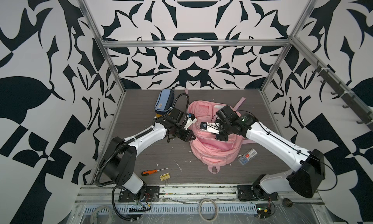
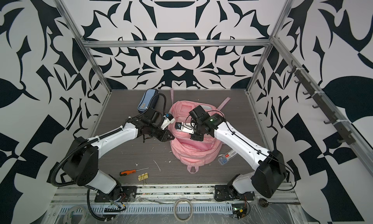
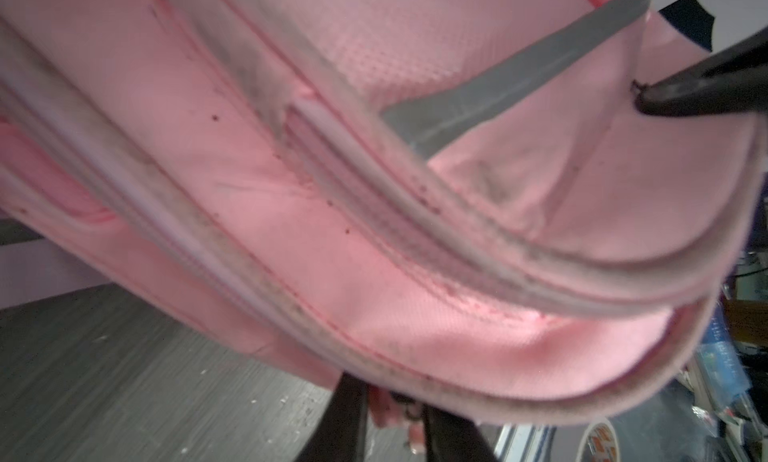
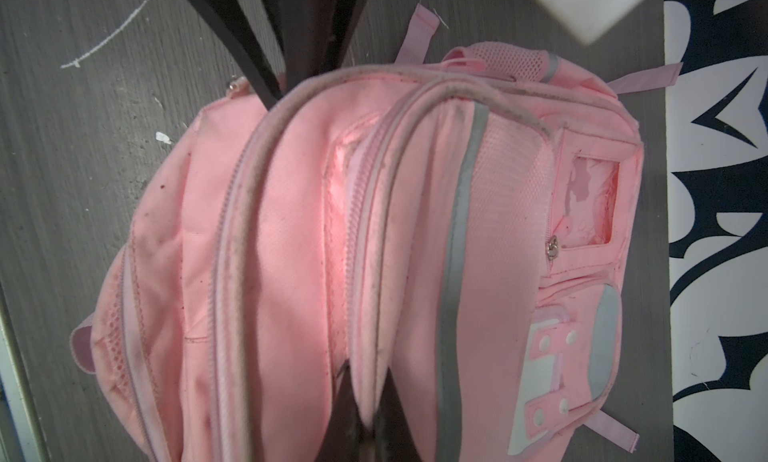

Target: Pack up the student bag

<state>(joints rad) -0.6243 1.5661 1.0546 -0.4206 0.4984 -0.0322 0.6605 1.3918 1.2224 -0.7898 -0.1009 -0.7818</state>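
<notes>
Both top views look steeply down from high on the arms' base side toward the patterned back wall, sharing the whole desk (image 1: 141, 152) and both arms. Each wrist camera sits close against the student bag (image 3: 332, 252): the left skims its side, the right looks down on its front.

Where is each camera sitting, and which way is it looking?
Top views: high over the front, looking down at the table; both arms show, with the left gripper and right gripper on the student bag.
Left wrist: on the left arm, close against the bag's side; its own fingers show.
Right wrist: on the right arm, looking down over the whole bag; its own fingers show.
Shared: both wrist views show the bag's grey stripe.
</notes>
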